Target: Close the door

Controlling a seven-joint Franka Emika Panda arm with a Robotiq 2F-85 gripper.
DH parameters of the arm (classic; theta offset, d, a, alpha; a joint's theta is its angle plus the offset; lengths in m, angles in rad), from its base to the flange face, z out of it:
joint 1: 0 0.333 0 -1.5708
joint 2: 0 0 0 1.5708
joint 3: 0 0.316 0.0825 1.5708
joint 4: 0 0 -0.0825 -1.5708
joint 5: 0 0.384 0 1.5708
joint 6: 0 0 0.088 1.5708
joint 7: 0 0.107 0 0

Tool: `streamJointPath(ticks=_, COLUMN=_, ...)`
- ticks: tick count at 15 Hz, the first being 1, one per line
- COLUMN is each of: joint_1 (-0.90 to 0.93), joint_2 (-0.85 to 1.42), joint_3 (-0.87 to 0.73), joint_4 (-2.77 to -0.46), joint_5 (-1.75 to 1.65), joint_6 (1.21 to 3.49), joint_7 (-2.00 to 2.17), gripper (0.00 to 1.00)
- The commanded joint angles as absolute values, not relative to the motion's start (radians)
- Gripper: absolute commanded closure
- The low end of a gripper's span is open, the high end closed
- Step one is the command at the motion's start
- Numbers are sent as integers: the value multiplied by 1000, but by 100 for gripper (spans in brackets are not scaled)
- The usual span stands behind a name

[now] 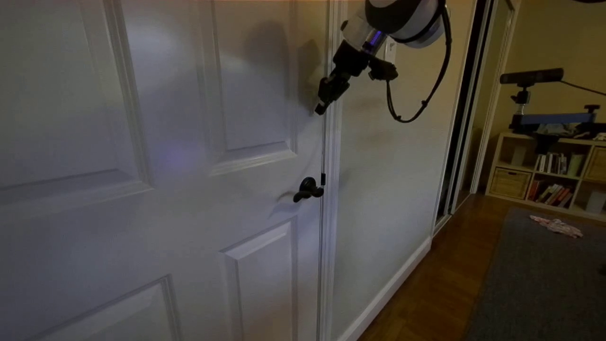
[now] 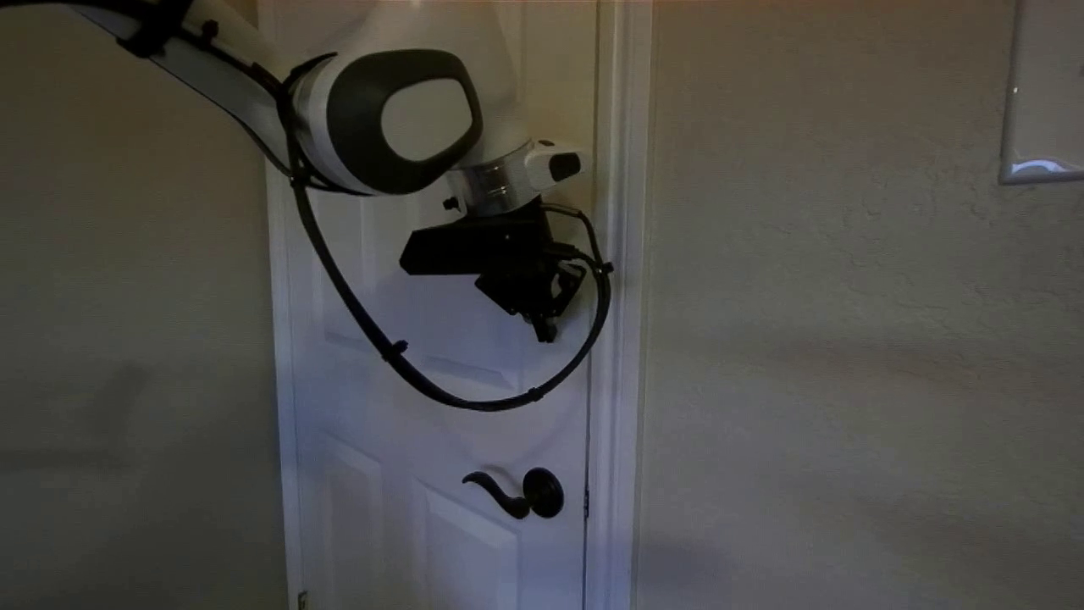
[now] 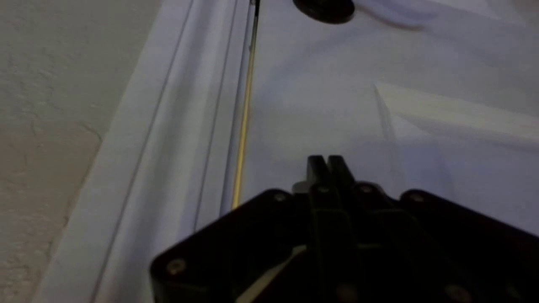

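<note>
The white panelled door (image 1: pixel 184 203) fills much of an exterior view and stands behind the arm in an exterior view (image 2: pixel 550 415). It sits almost flush in its frame; a thin yellowish line shows along its latch edge in the wrist view, where the door (image 3: pixel 311 113) lies ahead. The black lever handle (image 1: pixel 308 190) also shows in an exterior view (image 2: pixel 543 493) and partly in the wrist view (image 3: pixel 326 9). My gripper (image 1: pixel 320 110) is above the handle near the latch edge. Its fingertips (image 3: pixel 327 159) are together with nothing between them. I cannot tell whether they touch the door.
The white door frame (image 1: pixel 334 189) and cream wall (image 2: pixel 847 339) adjoin the latch edge. A black cable (image 2: pixel 483 405) loops below the wrist. A shelf (image 1: pixel 532 166) with books and baskets, a camera mount (image 1: pixel 522 97) and a dark rug (image 1: pixel 544 279) are farther off.
</note>
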State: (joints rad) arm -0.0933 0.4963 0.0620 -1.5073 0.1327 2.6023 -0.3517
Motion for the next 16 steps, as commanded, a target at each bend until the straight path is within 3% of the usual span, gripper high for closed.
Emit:
streamJointPath(ticks=1, joint_1=-98, joint_2=310, joint_3=49, joint_4=-1733, joint_5=93, joint_6=2553, joint_7=-328, gripper=93)
streamJointPath(ticks=6, joint_1=-81, joint_2=121, joint_3=8, joint_4=-1941, joint_5=41, joint_6=2403, joint_7=-265, gripper=94)
streamJointPath(ticks=7, joint_1=-78, joint_2=82, joint_3=0, joint_4=-1986, joint_5=25, joint_6=2370, joint_7=-248, gripper=68)
streamJointPath(ticks=9, joint_1=-77, joint_2=-8, joint_3=-12, joint_4=-2084, joint_5=-5, joint_6=2300, joint_7=-215, gripper=67)
streamJointPath(ticks=16, joint_1=-76, joint_2=-313, joint_3=-28, joint_4=-2381, joint_5=-3, joint_6=2100, joint_7=-151, gripper=23)
